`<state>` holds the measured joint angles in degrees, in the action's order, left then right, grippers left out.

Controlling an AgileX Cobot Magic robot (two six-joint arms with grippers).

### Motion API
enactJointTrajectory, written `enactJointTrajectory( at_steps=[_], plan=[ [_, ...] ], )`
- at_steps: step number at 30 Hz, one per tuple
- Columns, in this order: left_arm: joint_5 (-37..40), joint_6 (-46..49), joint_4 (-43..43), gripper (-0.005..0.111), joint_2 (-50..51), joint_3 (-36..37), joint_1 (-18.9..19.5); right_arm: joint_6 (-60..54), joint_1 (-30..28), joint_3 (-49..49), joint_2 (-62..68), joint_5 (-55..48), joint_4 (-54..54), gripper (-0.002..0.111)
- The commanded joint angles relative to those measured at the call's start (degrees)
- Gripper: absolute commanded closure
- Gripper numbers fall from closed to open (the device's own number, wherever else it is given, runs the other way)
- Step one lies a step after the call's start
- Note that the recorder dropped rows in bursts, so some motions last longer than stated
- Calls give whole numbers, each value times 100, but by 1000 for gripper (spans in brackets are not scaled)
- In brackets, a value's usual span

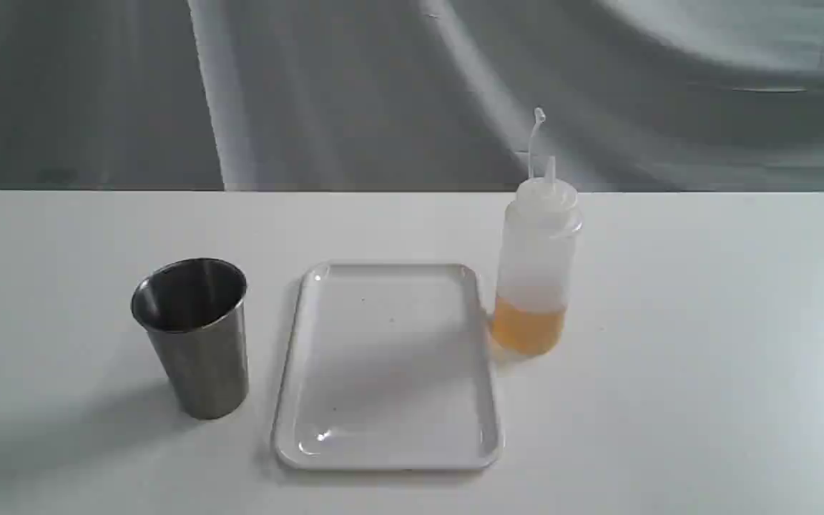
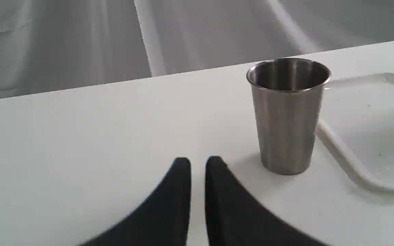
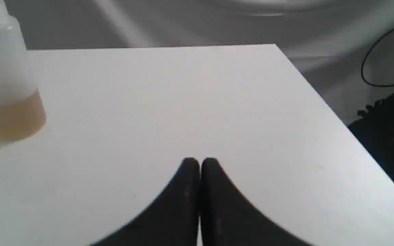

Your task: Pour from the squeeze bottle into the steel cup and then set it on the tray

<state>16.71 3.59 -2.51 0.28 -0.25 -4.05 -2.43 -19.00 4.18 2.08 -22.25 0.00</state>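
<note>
- Table (image 1: 705, 286): plain white matte top; its far edge runs straight across the exterior view.
- Cloth (image 1: 312, 93): grey fabric hung behind that far edge, in broad soft folds with paler streaks.
- Light: diffuse, leaving faint, soft-edged shadows on the table top.
- Cable (image 3: 378, 68): thin black loop against the cloth, beyond one corner of the table.
- Dark bundle (image 3: 388, 136): black, blurred shape below the table's side edge; not identifiable.
</note>
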Motion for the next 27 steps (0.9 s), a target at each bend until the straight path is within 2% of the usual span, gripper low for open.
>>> enactJointTrajectory(
  at_steps=[1, 7, 20, 27],
  plan=[
    [-37, -10, -3, 98, -28, 25, -18, -7, -36, 536, 19, -272, 0, 108],
    [-37, -10, -3, 98, -28, 25, -18, -7, -36, 1340, 191, -847, -128, 108],
    [-37, -10, -3, 98, -28, 25, -18, 339, -5, 2814, 2712, -897, -306, 108],
    [-37, -10, -3, 98, -28, 25, -18, 456, 771, 3660, 3752, 12, -749, 108]
  ],
)
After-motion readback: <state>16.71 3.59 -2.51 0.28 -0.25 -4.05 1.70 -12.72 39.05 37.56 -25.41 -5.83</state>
